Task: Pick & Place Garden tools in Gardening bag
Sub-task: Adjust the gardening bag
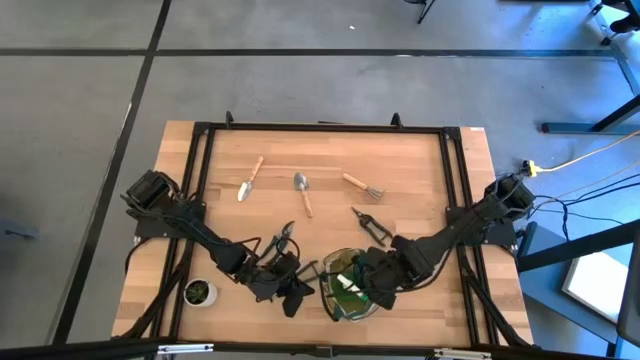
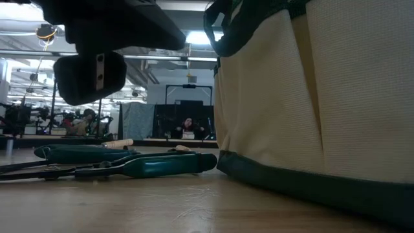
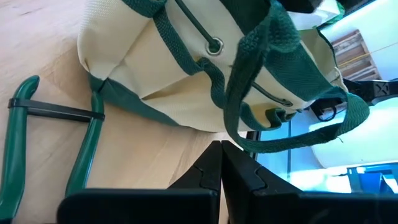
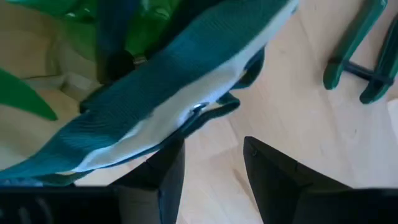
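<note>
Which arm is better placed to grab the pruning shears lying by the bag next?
Probably the left. The left gripper, jaws shut, sits beside the gardening bag, just below the nearer pruning shears. The right gripper, jaws apart, is over the bag's rim.

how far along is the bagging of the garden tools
Barely started. Something green already lies inside the gardening bag, probably the spray bottle. In hand: the right end effector is open over the bag's rim, holding nothing; the left end effector is shut beside the bag. Left on the table: two trowels, the fork and two shears.
</note>
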